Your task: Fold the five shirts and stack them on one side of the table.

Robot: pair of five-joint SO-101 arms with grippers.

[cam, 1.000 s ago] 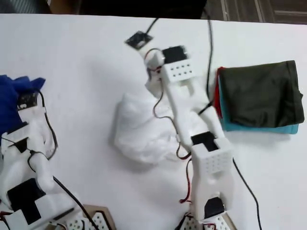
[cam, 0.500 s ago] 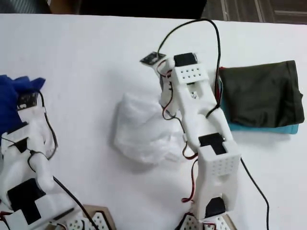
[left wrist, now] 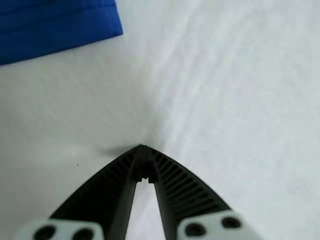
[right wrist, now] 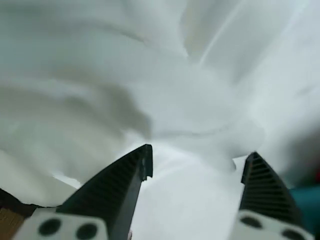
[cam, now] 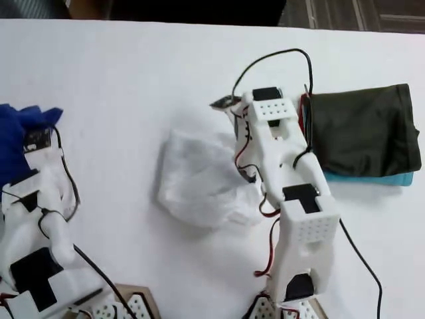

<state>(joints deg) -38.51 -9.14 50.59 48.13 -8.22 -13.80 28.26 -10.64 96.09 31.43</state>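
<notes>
The right pincer [right wrist: 199, 167] stands apart just above the crumpled white shirt [cam: 199, 176] in the middle of the desk [cam: 113, 73]. The left pincer [left wrist: 143, 162], tips together, hangs over the desk near the blue shirt [left wrist: 55, 25]. At the desk's right side, a folded dark green shirt [cam: 362, 129] tops a teal shirt [cam: 372, 178] and a red shirt [cam: 303, 129].

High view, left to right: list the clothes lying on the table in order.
Blue shirt at the left edge → crumpled white shirt near the middle → folded stack at the right, with a dark green shirt on top.
</notes>
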